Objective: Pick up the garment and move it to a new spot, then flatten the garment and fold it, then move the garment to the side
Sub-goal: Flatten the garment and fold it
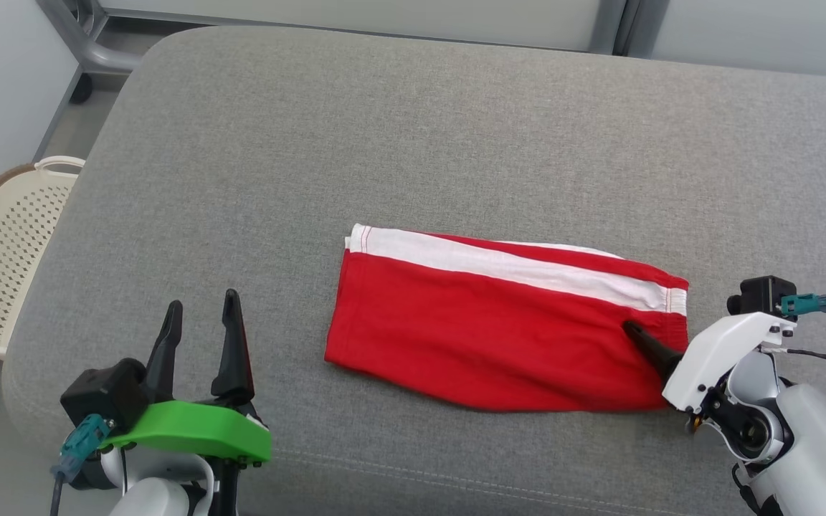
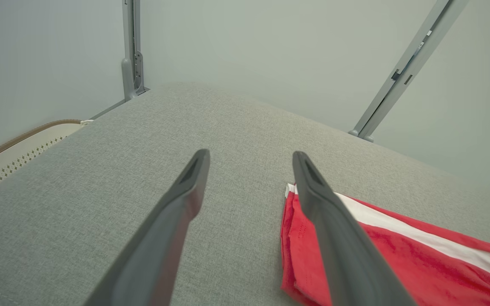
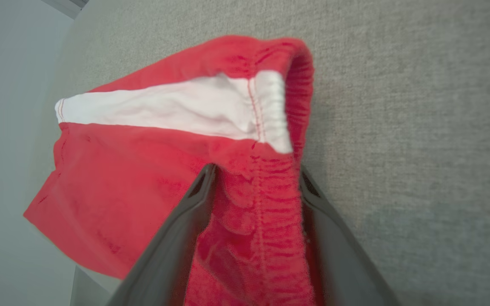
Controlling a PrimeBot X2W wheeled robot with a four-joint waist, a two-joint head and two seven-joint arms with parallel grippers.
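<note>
From the head view, the garment point(image 1: 485, 337), red shorts with a white side stripe, lies flat near the middle of the grey padded table point(image 1: 413, 143). It looks doubled leg over leg, so the relocating and flattening seem done and at least one fold made; a further fold may remain, and the move to the side does. Its long axis runs across the view, dipping slightly toward the robot's right, with the waistband at the right end, the leg hem at the left and the stripe along the far edge. The left pincer point(image 1: 203, 301) hovers wide and empty, well left of the hem. The right pincer point(image 1: 635, 333) sits at the waistband. In the left wrist view, the left pincer point(image 2: 251, 155) gapes over bare table point(image 2: 100, 191), the hem corner point(image 2: 296, 221) just beside one finger. In the right wrist view, the right pincer point(image 3: 255, 172) straddles the bunched waistband point(image 3: 279, 127), wide apart and not visibly pinching.
</note>
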